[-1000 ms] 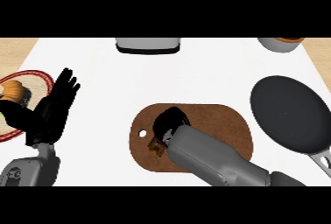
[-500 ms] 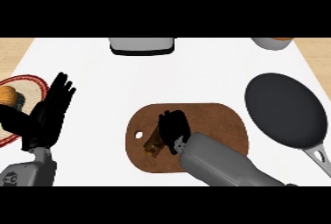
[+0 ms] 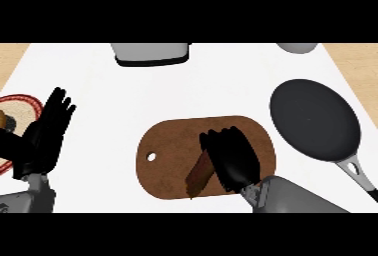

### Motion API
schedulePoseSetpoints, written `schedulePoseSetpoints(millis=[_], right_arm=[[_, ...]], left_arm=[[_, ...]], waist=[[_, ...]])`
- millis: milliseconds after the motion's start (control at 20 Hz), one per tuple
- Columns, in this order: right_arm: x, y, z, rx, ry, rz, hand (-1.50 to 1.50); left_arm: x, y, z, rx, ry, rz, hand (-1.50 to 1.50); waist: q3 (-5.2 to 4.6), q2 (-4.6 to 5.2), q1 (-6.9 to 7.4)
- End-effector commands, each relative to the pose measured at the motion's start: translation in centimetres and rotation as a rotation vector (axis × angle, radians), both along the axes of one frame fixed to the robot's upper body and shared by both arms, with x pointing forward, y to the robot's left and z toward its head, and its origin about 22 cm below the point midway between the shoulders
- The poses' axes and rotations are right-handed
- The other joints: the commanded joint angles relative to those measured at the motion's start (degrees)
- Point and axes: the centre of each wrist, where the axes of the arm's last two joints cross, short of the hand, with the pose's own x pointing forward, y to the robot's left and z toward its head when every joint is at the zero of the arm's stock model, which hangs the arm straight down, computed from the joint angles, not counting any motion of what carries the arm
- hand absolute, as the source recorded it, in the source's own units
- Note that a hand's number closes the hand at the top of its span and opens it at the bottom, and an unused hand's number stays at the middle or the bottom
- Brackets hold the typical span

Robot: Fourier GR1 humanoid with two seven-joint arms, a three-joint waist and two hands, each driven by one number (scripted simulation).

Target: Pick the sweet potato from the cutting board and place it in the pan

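The sweet potato (image 3: 200,171) is in my grip, being lifted off the cutting board (image 3: 171,150), a long brown piece running slantwise, its right side hidden under my right hand (image 3: 232,157). I judge it stiff, fairly heavy for its size, with dry skin that should not slip; its thick middle is the place to take hold, across the width. My fingers lie over it pointing up the board, closed round it. Half a second ago this hand sat further left on the board. The pan (image 3: 316,119) waits to the right on the worktop (image 3: 221,85). My left hand (image 3: 46,131) rests open at the left edge.
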Motion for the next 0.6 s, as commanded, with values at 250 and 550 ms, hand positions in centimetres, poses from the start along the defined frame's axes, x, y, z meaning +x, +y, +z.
schedulePoseSetpoints(millis=[250, 550], right_arm=[[-8.3, -6.1, 9.1, 0.128, -0.360, -0.050, 1.50], [-9.1, -9.8, 12.1, 0.192, -0.385, -0.185, 1.50]], left_arm=[[-0.4, -0.3, 0.3, 0.009, -0.004, -0.015, 0.00], [0.9, -2.5, 1.1, -0.013, -0.026, -0.074, 0.00]], waist=[[-0.06, 0.59, 0.78], [-0.03, 1.50, 3.40]])
